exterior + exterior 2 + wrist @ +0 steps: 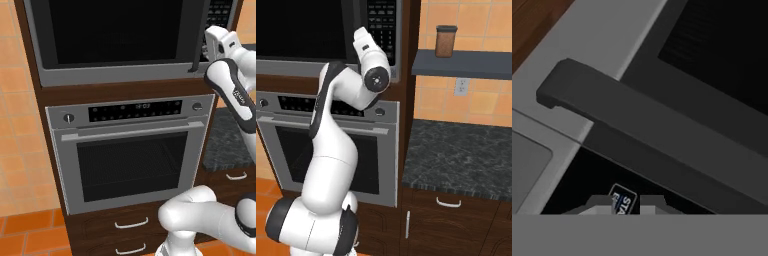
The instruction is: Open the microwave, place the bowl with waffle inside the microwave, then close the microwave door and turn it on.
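Observation:
The microwave (pixel 115 75) fills the top of the left base view, and its door (pixel 115 30) of black glass stands closed. The dark handle strip (pixel 662 130) runs slantwise across the hand view. To the right of the door sits the black keypad (pixel 381 25). My gripper (pixel 627 204) is right up against the keypad beside the handle's lower end. Its fingertips (pixel 599 202) stand a little apart, with a START label showing between them and nothing held. The bowl with waffle is out of view.
Below the microwave is a silver oven (pixel 130 155) with a handle bar, and wooden drawers (pixel 131 222) under it. To the right lies a dark stone counter (pixel 456 155), with a shelf (pixel 471 65) above it that carries a brown jar (pixel 446 41).

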You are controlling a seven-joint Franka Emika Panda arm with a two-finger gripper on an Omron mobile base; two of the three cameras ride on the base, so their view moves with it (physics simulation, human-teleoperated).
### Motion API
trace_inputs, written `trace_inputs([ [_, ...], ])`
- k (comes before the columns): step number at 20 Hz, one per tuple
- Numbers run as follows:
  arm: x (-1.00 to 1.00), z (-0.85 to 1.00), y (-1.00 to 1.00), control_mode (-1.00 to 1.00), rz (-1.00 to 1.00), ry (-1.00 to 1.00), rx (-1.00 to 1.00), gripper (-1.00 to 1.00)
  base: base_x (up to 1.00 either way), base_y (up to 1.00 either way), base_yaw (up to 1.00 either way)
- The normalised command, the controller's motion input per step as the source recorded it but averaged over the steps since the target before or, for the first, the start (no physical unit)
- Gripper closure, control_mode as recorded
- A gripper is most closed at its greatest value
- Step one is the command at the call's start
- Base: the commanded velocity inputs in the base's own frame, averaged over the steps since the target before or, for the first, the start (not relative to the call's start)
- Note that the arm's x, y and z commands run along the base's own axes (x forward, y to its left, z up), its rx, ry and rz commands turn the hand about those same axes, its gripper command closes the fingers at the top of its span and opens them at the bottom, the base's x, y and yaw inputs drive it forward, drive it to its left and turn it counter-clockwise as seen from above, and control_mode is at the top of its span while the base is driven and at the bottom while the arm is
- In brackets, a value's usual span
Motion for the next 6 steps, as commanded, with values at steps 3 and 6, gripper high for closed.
trace_inputs([
  [3, 0.55, -0.2, -0.13, -1.0, 0.0, 0.0, 0.0, 1.0, 0.0, 0.0, 0.0],
  [6, 0.51, -0.23, -0.14, -1.0, 0.0, 0.0, 0.0, 1.0, 0.0, 0.0, 0.0],
])
